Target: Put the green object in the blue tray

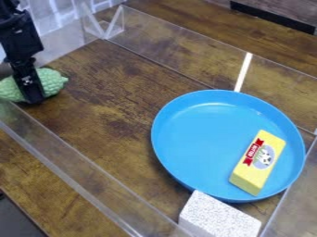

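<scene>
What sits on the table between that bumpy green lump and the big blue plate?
Nothing: in the camera view, only bare dark wooden tabletop lies between the knobbly light green lump and the round bright blue plastic plate.

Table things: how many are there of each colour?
Green: 1, the green object
Blue: 1, the blue tray
Yellow: 1, the yellow block
White: 1, the white sponge
Total: 4
</scene>
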Robot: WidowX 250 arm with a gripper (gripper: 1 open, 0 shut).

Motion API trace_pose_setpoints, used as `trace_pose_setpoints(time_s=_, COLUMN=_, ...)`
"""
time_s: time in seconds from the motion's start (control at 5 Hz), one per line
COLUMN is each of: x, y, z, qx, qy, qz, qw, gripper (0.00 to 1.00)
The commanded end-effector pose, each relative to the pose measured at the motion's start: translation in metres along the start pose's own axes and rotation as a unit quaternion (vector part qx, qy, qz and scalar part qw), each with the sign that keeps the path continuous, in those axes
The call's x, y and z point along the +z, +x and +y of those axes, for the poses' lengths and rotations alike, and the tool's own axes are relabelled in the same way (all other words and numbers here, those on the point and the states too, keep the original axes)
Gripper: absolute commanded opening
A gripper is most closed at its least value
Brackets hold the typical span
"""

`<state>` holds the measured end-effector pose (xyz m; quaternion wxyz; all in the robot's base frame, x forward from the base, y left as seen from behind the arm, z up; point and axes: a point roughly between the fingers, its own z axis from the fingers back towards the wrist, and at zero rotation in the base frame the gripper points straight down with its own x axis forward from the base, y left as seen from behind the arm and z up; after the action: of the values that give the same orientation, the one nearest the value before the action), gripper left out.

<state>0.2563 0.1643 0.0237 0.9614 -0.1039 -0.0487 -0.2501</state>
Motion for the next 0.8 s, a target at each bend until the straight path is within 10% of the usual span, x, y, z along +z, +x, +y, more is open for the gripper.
trace_pose_setpoints(time_s=0.0, x=0.028, y=-0.003, z=0.015, qx=-0.003, qy=0.036, qz=-0.018, qw=0.9992, gripper=0.00)
trace_pose_setpoints(time_s=0.4, x=0.020, y=-0.008, z=0.021, qx=-0.006, qy=0.030, qz=-0.024, qw=0.9993, gripper=0.00)
trace_pose_setpoints(time_s=0.6, x=0.011, y=-0.011, z=0.024, qx=-0.008, qy=0.026, qz=-0.029, qw=0.9992, gripper=1.00)
